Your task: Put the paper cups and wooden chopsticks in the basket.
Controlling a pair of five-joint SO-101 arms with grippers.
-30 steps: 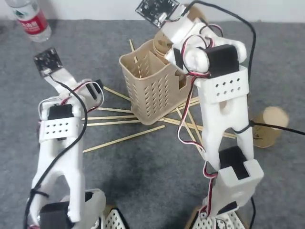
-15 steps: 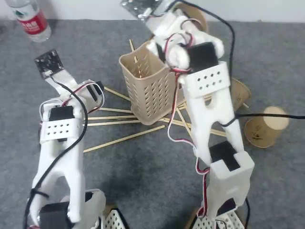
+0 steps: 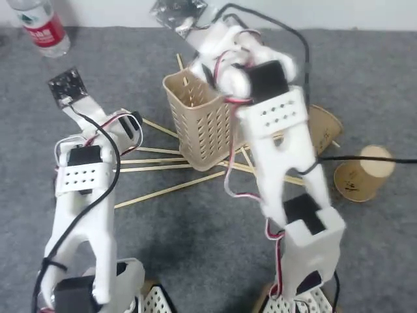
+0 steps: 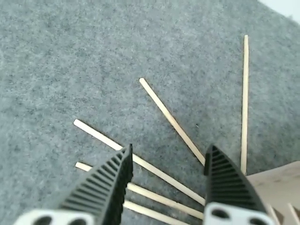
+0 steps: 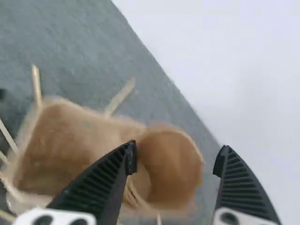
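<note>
The basket (image 3: 199, 127) stands upright, chopsticks (image 3: 169, 190) fanned at its 7 to 9 o'clock, cups (image 3: 365, 173) at 3 to 4 o'clock, right gripper (image 5: 178, 150) wide and empty above it, left gripper (image 4: 168, 150) wide over chopsticks.

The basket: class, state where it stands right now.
In the high view the basket stands upright on the grey mat, centre-far, wooden chopsticks fanned out from its base, the right gripper open above it.

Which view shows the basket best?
The high view: the basket stands with its rim and perforated walls plain, the right arm covering its far side. The right wrist view looks down on it; the left wrist view catches a corner.
</note>
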